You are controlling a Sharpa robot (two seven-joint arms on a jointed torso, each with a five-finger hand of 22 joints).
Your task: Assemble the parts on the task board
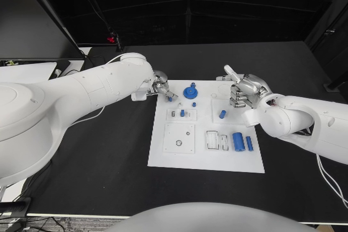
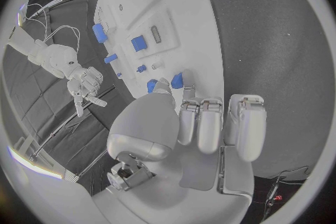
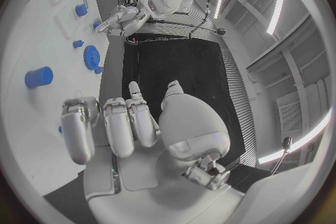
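At the board's [image 1: 206, 161] far-left corner, left hand [image 1: 159, 86] pinches a peg [image 1: 169, 97]; right hand [image 1: 246, 91] curled, empty. Next: seat peg precisely.

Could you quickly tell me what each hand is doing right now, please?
Left hand: pinching a small blue part at the task board's far edge.
Right hand: fingers curled, holding nothing.

You're in a robotics lab: a black work surface [image 1: 87, 156] under dark truss framing [image 1: 188, 10], loose cables [image 1: 330, 179] trailing off the edge, metal beams [image 3: 294, 67] overhead.
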